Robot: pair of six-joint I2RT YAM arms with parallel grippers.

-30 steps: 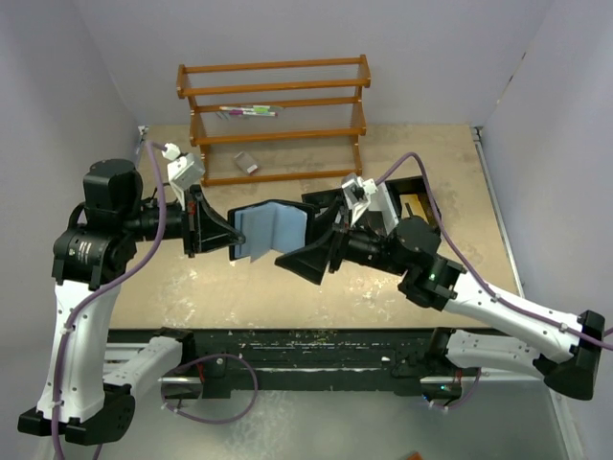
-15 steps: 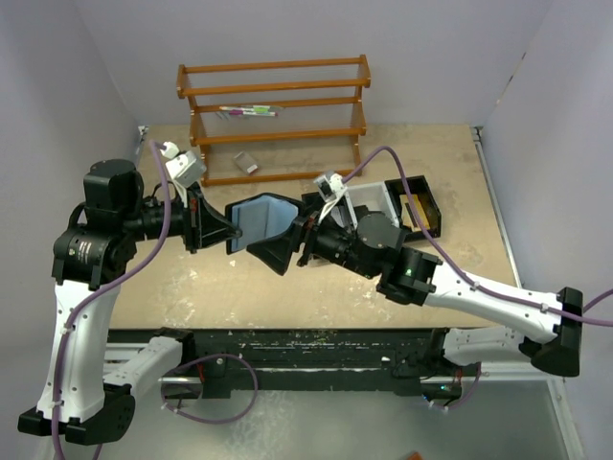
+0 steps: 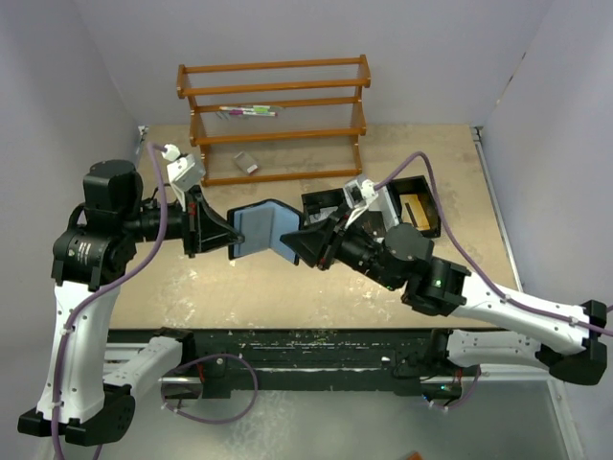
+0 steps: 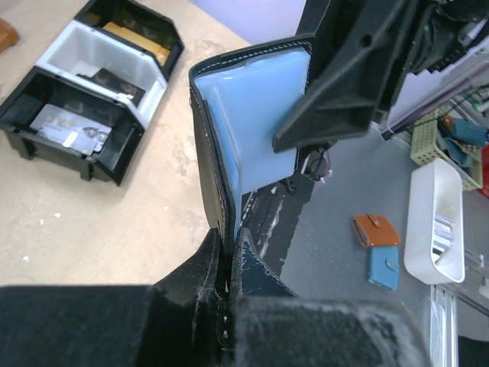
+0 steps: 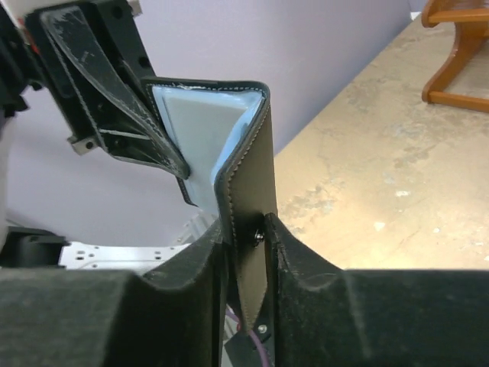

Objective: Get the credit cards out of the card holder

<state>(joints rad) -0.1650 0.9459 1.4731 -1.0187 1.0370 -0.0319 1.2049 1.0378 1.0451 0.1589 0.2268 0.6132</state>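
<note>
The card holder point(image 3: 263, 228) hangs open in mid-air above the table, black outside with pale blue lining point(image 4: 256, 115). My left gripper point(image 3: 229, 241) is shut on its left flap, whose edge is pinched between the pads point(image 4: 229, 238). My right gripper point(image 3: 295, 245) is closing on the right flap point(image 5: 248, 172), with the flap's snap stud against one finger point(image 5: 294, 245). The credit cards are hidden; none shows on the lining in any view.
A black-and-white three-compartment tray point(image 3: 421, 182) stands behind the right arm, with a tan flat item point(image 4: 137, 40) in one end compartment. A wooden rack point(image 3: 273, 115) stands at the back, a small grey block point(image 3: 246, 163) on its lowest shelf.
My right gripper was open by the holder; it is now closing on the right flap. The left gripper has held the left flap still.
</note>
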